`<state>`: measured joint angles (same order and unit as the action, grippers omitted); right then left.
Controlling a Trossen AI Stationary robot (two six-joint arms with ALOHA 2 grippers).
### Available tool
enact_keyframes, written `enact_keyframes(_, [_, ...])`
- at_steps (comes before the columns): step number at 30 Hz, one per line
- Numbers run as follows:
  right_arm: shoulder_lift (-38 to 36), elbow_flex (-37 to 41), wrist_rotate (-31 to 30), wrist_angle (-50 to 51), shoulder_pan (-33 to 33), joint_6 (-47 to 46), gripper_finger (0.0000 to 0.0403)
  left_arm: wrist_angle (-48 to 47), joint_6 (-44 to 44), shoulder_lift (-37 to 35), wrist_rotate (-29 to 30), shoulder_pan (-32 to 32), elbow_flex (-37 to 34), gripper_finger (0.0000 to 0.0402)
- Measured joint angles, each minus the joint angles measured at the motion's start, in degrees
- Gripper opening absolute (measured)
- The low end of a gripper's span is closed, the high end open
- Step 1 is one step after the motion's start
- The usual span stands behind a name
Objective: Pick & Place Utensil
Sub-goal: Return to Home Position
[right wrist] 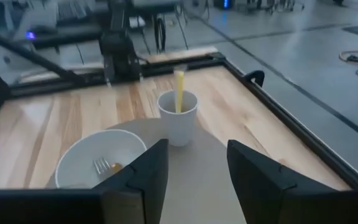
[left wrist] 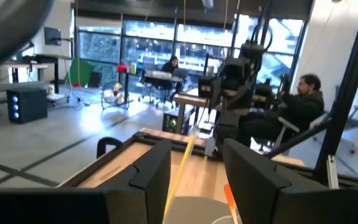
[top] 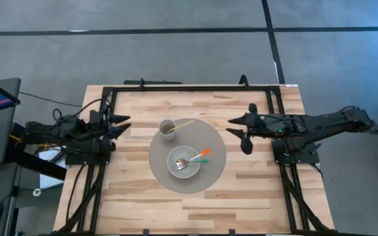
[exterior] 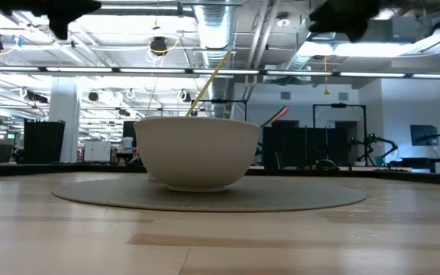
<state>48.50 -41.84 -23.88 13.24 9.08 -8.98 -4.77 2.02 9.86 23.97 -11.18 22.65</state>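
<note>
Yellow straw leaning in white cup. Cup sits on edge of gray placemat, on left arm's side, just beside white bowl. I see fork and orange-handled utensil in bowl. Left gripper over left table edge, fingers apart, empty. Right gripper just right of placemat, fingers spread, holding nothing.
</note>
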Motion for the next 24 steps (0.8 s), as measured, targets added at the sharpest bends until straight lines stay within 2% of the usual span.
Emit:
enact_keyframes(6, [-12.9,11.3,1.5,-6.9,-0.3,0.6,0.0154,0.1,0.9,-9.8,1.3,0.0,-6.8,0.0149])
enact_keyframes(12, [-23.2,17.4,1.6,-7.4,0.1,1.9,0.0157,0.7,1.2,-8.5,6.1,0.1,-9.0,0.0149])
enact_keyframes(19, [-34.2,23.6,1.7,-8.1,0.7,2.9,0.0155,0.5,1.3,-9.7,6.3,0.1,-9.1,0.0149])
enact_keyframes(24, [-40.8,25.6,5.3,-7.1,0.7,4.7,0.0153,0.4,1.4,-9.8,6.4,0.1,-9.8,0.0149])
